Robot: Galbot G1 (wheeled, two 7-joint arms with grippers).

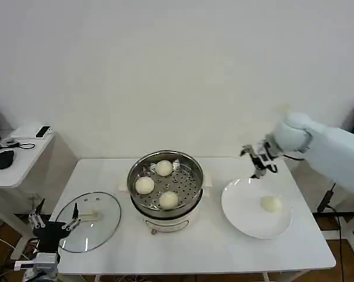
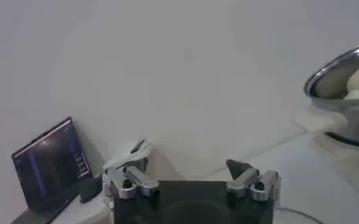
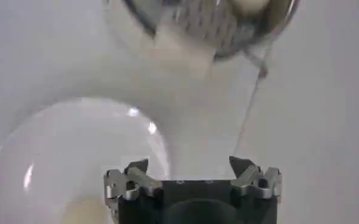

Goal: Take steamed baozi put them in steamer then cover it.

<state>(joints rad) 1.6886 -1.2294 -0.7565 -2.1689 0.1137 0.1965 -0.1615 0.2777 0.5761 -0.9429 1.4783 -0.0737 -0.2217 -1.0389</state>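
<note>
I found the steamer (image 1: 165, 187) at the middle of the table (image 1: 224, 247), uncovered, with three steamed baozi (image 1: 164, 168) lying apart on its perforated tray. The fourth bun (image 1: 271, 204) lay on the white plate (image 1: 241, 214) toward the table's right edge. My right gripper (image 1: 258, 160) hung above the plate's far rim, near the table's back edge, its fingers (image 3: 135, 167) spread wide and carrying nothing. The cover (image 1: 90, 221) lay flat near the table's front left corner. My left gripper (image 1: 53, 220) hung high at that corner beside the cover, fingers (image 2: 125, 181) wide apart and empty.
</note>
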